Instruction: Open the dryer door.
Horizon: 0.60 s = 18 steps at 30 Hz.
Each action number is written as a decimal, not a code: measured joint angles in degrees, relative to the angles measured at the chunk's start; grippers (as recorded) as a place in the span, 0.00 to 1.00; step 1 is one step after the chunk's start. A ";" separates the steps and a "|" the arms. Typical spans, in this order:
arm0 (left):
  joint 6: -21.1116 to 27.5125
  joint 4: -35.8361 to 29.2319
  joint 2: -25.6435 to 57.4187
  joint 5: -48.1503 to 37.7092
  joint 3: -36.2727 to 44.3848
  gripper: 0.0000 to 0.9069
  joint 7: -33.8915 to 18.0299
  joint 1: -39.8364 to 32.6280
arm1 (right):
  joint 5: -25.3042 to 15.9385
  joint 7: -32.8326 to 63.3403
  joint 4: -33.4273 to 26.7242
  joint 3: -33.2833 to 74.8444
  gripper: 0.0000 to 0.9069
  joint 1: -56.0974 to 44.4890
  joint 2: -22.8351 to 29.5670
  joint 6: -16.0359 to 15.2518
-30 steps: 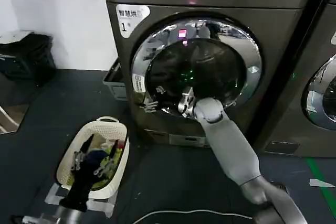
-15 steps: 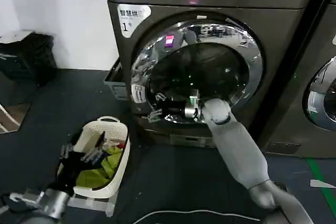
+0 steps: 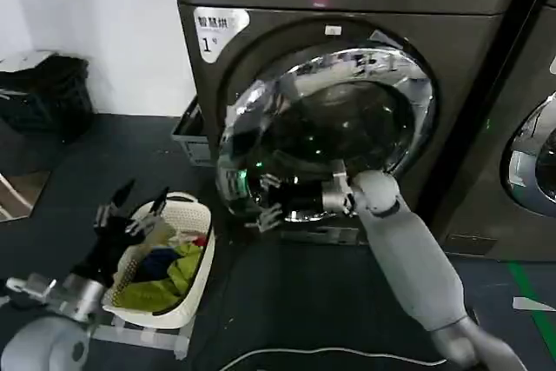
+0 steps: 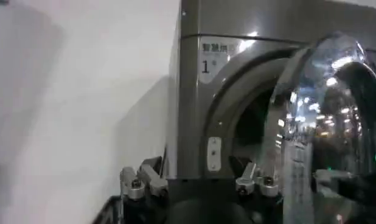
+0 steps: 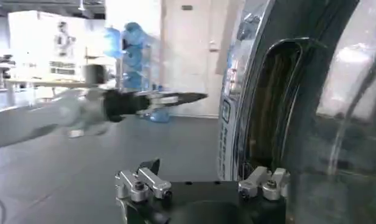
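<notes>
dim room, glare on the dryer door [image 3: 326,132]

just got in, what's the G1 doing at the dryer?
It's opening the dryer door on the machine labelled 1. The right gripper is at the door's lower left rim, fingers spread, and the door already stands partly open, its left edge swung out from the front panel. The left gripper hangs open over the laundry basket on the floor, touching nothing.
</notes>
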 joint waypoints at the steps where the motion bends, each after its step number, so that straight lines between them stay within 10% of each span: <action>1: 0.17 0.32 0.66 -0.65 0.27 1.00 -0.39 -0.44 | 0.02 -0.15 0.65 0.10 1.00 -0.39 -0.24 0.00; 18: 4.49 3.76 8.92 -8.69 4.60 1.00 -0.92 -7.57 | 3.66 -5.28 10.20 4.20 1.00 -8.84 -6.09 0.06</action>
